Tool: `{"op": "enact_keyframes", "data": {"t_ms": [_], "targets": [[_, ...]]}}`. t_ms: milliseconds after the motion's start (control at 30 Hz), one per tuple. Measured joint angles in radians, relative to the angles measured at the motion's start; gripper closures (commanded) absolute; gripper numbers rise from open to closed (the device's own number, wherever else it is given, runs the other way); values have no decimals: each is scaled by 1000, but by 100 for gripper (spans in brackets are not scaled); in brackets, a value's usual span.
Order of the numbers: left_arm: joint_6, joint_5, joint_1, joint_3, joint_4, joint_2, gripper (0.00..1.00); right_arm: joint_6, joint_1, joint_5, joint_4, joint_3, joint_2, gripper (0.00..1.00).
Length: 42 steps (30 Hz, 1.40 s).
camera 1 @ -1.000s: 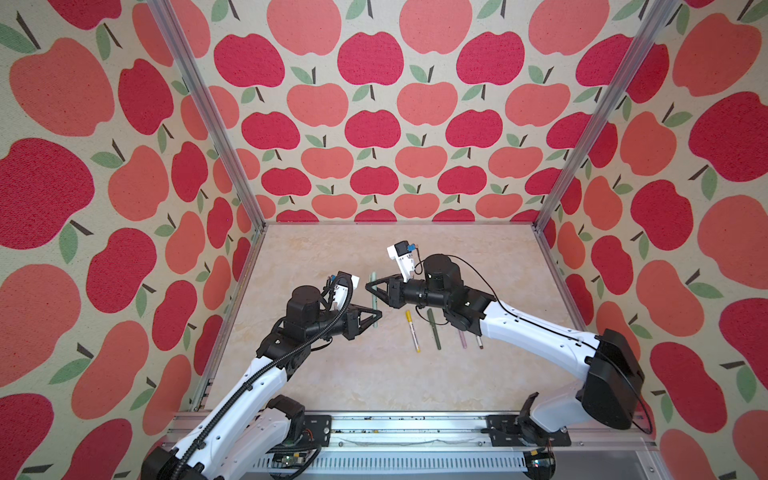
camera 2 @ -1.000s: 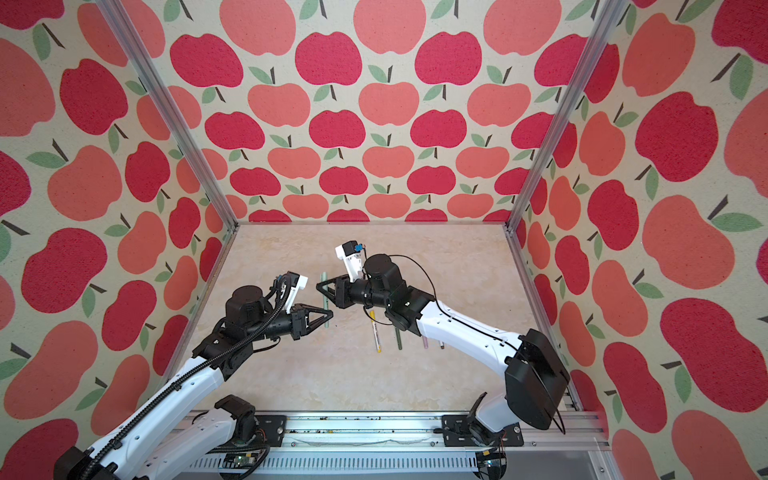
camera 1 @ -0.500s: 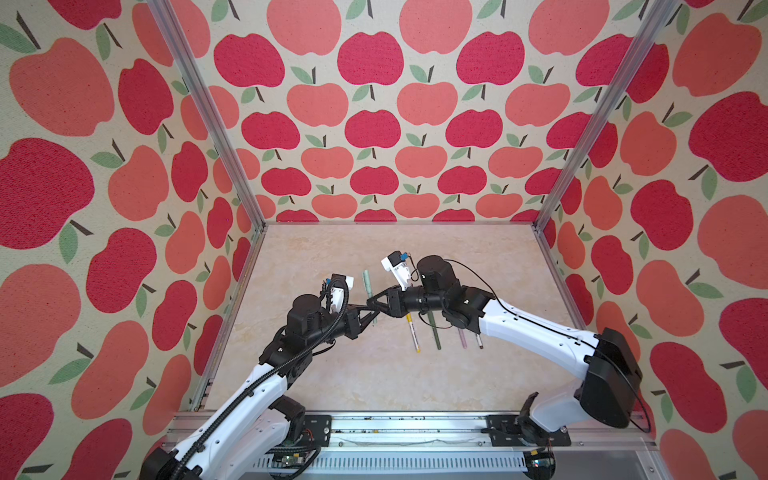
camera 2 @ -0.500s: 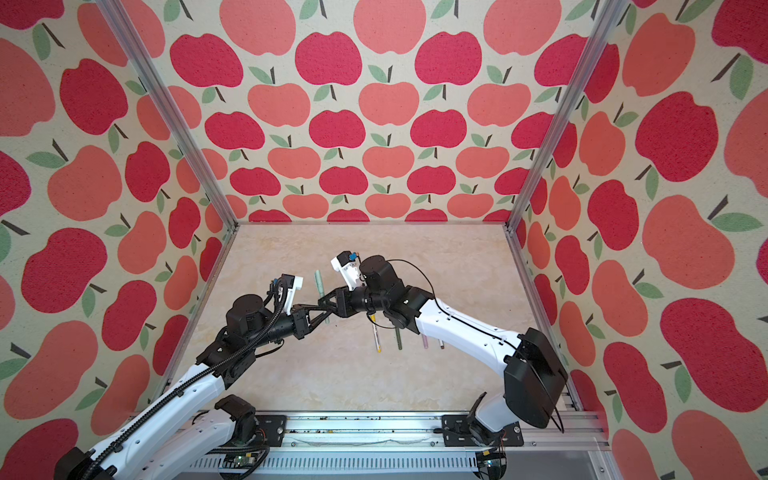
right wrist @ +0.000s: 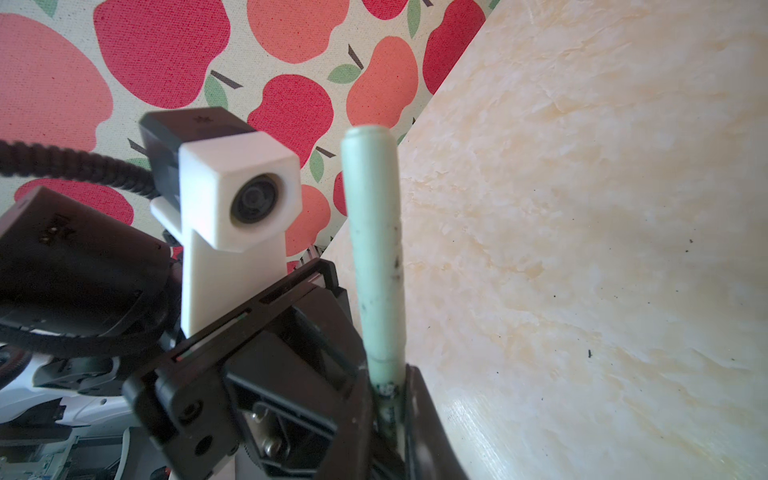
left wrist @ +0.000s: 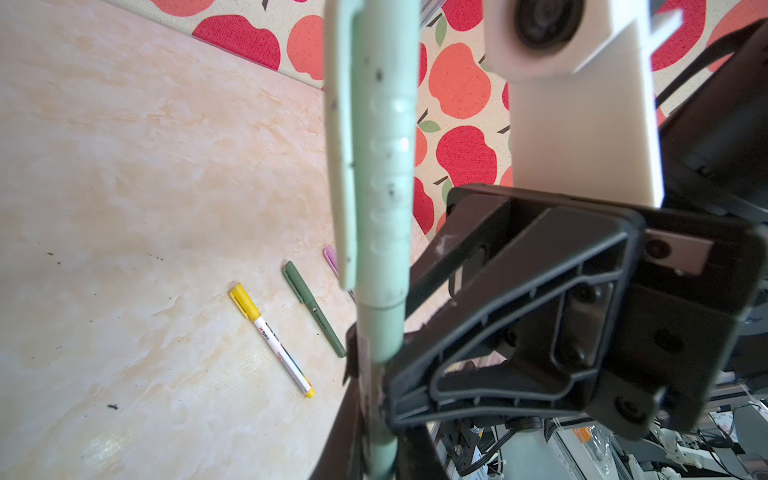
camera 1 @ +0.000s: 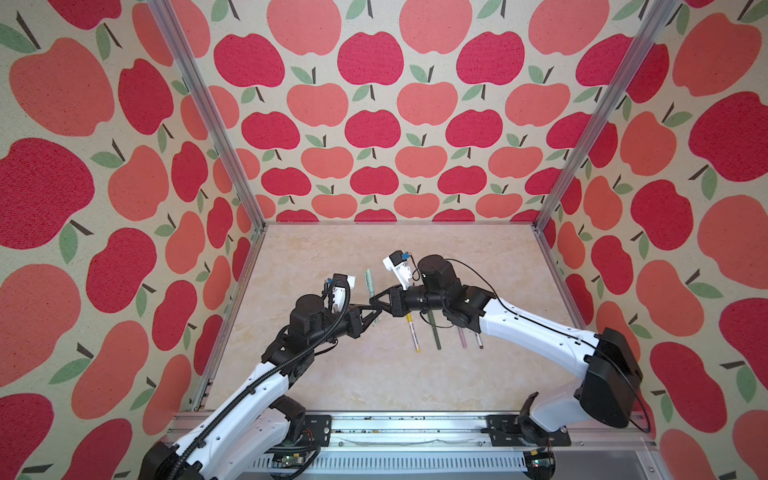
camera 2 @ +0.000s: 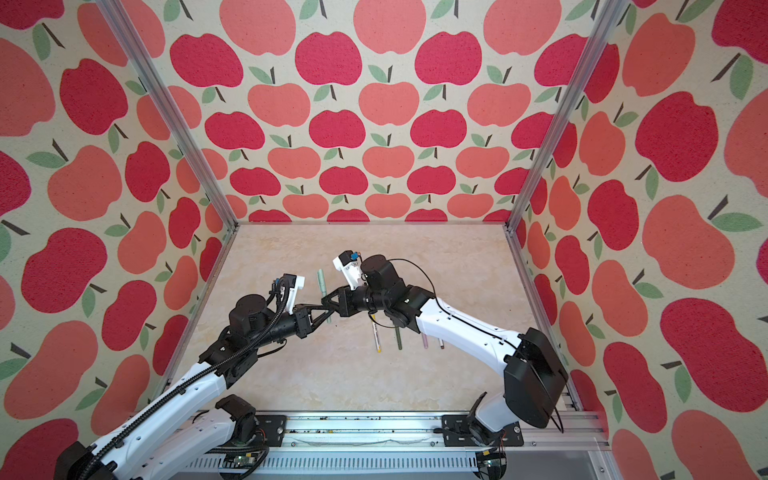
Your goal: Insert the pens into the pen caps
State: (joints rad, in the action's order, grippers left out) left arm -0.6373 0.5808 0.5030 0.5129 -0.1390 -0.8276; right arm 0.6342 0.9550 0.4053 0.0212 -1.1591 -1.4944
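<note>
The pale green pen [camera 1: 369, 286] [camera 2: 322, 284] is held off the table between both arms, its pale green cap [left wrist: 374, 137] seated on the end that points toward the back wall. My left gripper [camera 1: 371, 310] [left wrist: 382, 440] is shut on the barrel below the cap. My right gripper [camera 1: 376, 300] [right wrist: 390, 415] faces it and is shut on the same barrel, close beside the left fingers. In the right wrist view the capped end [right wrist: 370, 216] sticks out of the jaws.
Several capped pens lie side by side on the table under the right arm: yellow and white [camera 1: 414, 334] [left wrist: 270, 338], dark green [camera 1: 434, 334] [left wrist: 313, 309], pink [camera 1: 462, 340], and a white one [camera 1: 479, 341]. Patterned walls enclose the table on three sides.
The two grippers have drawn together at the pale green pen. The right jaws have closed tighter on it. The pens on the table have not moved.
</note>
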Motion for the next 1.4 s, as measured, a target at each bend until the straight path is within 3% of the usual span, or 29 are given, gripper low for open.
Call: {"op": "enact_keyframes", "data": {"t_ms": [233,467,833,1067,1167,1400], "targets": [[-3,-18,6,-6,-4,1,98,0,0,-3,-2,0,-6,92],[-5,-36,10,-30,-8,32,82,1,3,-4,-3,0,-11,96],[-2,-35,15,-49,9,89,69,11,14,-52,-5,0,-11,97],[-1,-14,18,-50,65,159,56,17,13,-144,4,0,-13,96],[-1,-6,21,-49,116,215,44,16,12,-190,31,-2,-24,96],[6,-87,14,-17,303,346,36,17,18,-259,121,-6,-79,95]]}}
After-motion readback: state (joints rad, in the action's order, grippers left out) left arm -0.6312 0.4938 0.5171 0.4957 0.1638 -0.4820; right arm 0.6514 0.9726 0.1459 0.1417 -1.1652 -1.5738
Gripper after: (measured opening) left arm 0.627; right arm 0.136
